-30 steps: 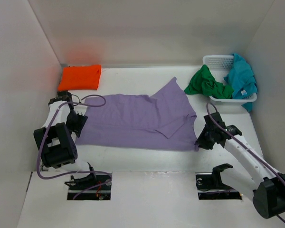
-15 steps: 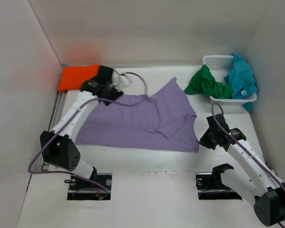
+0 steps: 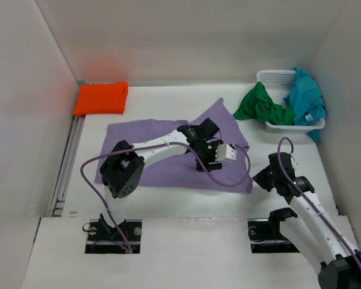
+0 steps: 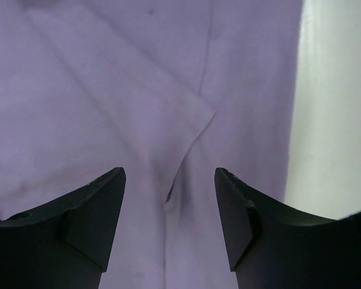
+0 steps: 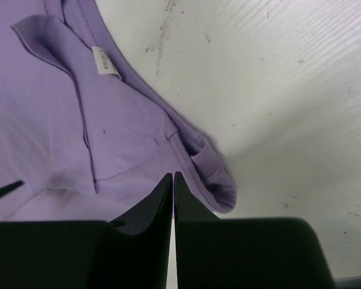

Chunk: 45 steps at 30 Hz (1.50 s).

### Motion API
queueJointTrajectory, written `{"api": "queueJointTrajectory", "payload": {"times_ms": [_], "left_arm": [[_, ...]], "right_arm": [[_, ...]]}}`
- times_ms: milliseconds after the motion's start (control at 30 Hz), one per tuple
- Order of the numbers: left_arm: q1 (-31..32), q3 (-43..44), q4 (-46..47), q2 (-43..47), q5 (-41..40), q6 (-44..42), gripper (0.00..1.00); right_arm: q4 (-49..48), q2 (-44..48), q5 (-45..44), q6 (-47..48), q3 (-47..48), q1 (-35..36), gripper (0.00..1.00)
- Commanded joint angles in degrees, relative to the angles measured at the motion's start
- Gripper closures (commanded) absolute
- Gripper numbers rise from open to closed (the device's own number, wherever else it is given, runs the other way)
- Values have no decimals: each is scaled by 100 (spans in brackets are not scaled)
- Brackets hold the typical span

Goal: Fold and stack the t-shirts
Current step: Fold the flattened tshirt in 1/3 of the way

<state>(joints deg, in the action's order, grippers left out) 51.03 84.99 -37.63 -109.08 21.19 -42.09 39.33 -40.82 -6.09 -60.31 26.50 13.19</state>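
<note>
My left pincer (image 4: 168,180) hangs released, fingers apart and nothing between them, directly over the lavender purple cloth t-shirt (image 3: 150,141). In the top view that shirt lies spread mid-frame, long axis left to right, and the pincer is above its right half. My right pincer (image 5: 172,176) is clenched, seemingly empty, at the shirt's lower right corner. I judge the left arm nearer for folding. A folded bright orange t-shirt (image 3: 101,98) sits upper left. Crumpled green (image 3: 262,107) and teal blue (image 3: 305,99) t-shirts drape the white plastic mesh basket (image 3: 271,76) upper right.
</note>
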Motion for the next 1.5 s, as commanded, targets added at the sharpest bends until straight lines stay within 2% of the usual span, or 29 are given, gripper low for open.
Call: {"api": "queueJointTrajectory", "payload": {"times_ms": [0, 267, 500, 767, 1000, 1133, 1267, 1467], "left_arm": [[271, 273, 325, -104, 799, -141, 40], [456, 35, 458, -483, 351, -520, 47], [500, 97, 537, -764, -229, -511, 65], [562, 53, 581, -826, -361, -555, 65], [509, 281, 493, -826, -388, -397, 82], [386, 360, 475, -791, -353, -248, 90], [176, 466, 572, -729, -317, 15, 90], [-430, 562, 1028, -729, -247, 1043, 90]], "right_arm": [[-321, 196, 134, -156, -154, -119, 93], [-312, 337, 160, -200, -374, -49, 93], [-312, 390, 231, -165, -400, -23, 92], [-365, 373, 231, -218, -444, 65, 92], [-303, 426, 231, -270, -514, 170, 92], [-338, 382, 231, -349, -549, 276, 92], [-347, 338, 187, -393, -567, 372, 92], [-391, 276, 152, -402, -629, 390, 92]]}}
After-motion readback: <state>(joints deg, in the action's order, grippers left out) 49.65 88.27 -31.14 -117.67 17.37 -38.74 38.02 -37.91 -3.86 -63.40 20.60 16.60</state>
